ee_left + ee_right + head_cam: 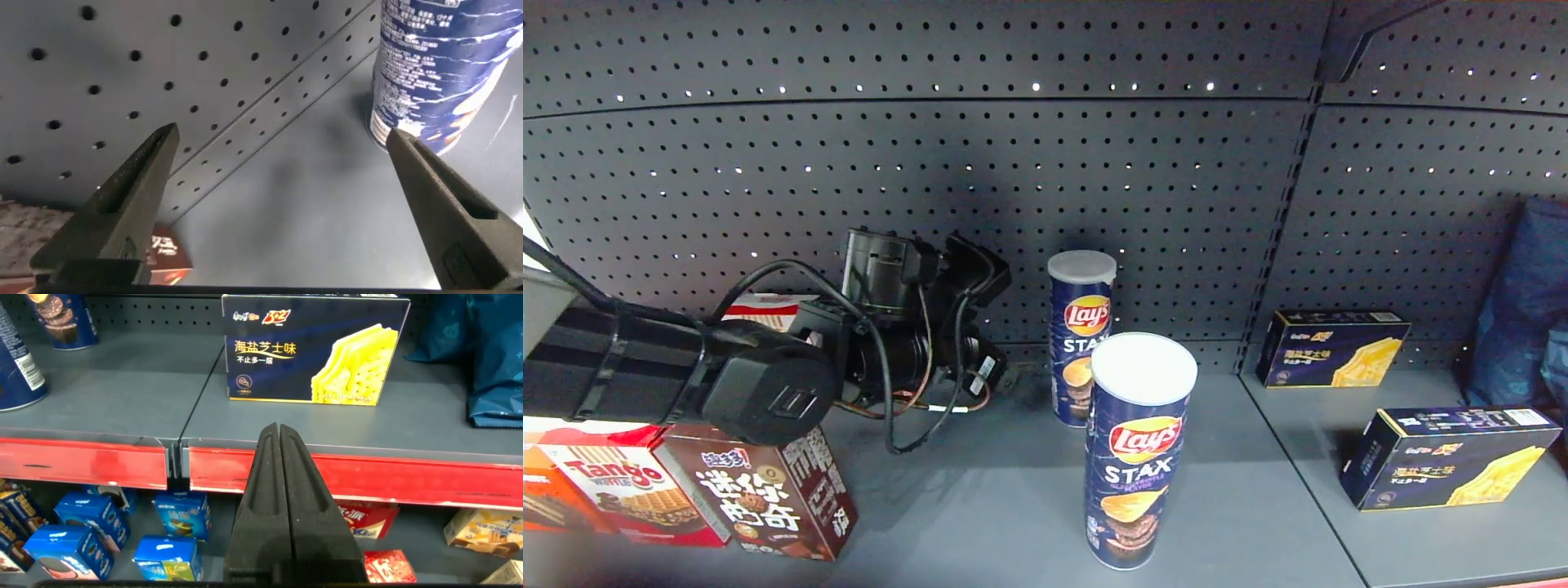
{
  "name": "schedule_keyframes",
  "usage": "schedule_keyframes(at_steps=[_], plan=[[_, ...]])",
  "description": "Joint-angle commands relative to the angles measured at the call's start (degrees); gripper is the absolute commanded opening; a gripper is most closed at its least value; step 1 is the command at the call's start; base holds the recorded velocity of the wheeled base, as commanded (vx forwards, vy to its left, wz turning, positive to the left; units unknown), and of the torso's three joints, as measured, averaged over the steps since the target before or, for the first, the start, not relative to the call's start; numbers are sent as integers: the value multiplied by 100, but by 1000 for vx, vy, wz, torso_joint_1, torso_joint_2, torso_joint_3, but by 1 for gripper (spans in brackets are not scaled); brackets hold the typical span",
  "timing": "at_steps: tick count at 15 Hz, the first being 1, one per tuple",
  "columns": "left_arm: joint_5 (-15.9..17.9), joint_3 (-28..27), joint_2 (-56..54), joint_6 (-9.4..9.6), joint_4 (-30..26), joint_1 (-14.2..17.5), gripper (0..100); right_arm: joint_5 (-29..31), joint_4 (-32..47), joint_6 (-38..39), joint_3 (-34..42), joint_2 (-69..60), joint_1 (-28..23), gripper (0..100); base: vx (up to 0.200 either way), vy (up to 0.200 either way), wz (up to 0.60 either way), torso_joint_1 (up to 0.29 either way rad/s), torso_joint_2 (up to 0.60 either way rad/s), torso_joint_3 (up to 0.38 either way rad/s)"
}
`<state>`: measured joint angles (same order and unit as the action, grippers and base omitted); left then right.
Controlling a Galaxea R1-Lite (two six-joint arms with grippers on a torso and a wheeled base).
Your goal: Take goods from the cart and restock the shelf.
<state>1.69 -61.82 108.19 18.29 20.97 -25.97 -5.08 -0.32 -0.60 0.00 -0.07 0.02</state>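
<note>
Two tall blue chip cans stand on the grey shelf (980,506): the rear can (1082,343) near the pegboard back, the front can (1137,453) closer to me. My left gripper (990,322) is deep in the shelf, just left of the rear can and close to the back panel. In the left wrist view its fingers (122,212) stand wide apart, open around nothing, with the rear can (433,73) beside one fingertip. My right gripper (280,437) is shut and empty, hanging in front of the red shelf edge (368,469), below a dark box with yellow wafers (315,351).
Wafer and cookie boxes (629,490) (768,498) sit at the shelf's front left, under my left arm. Two dark blue boxes (1331,347) (1454,457) lie on the right bay, with a blue bag (1527,318) beyond. Blue, red and tan packs (90,531) stand on the lower shelf.
</note>
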Motion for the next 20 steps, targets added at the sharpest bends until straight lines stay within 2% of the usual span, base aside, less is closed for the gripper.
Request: schedule_keyframes(at_steps=[1,9,20], plan=[[-2,-85,194,0,13,-23,100,-1,-3,-2,0,7,-2,0,0,0,0,0,0,0],[6,-533,554,-18,-5,-93,100,-1,-3,-2,0,7,-2,0,0,0,0,0,0,0],[41,-577,668,-27,13,-110,100,-1,-3,-2,0,7,-2,0,0,0,0,0,0,0]])
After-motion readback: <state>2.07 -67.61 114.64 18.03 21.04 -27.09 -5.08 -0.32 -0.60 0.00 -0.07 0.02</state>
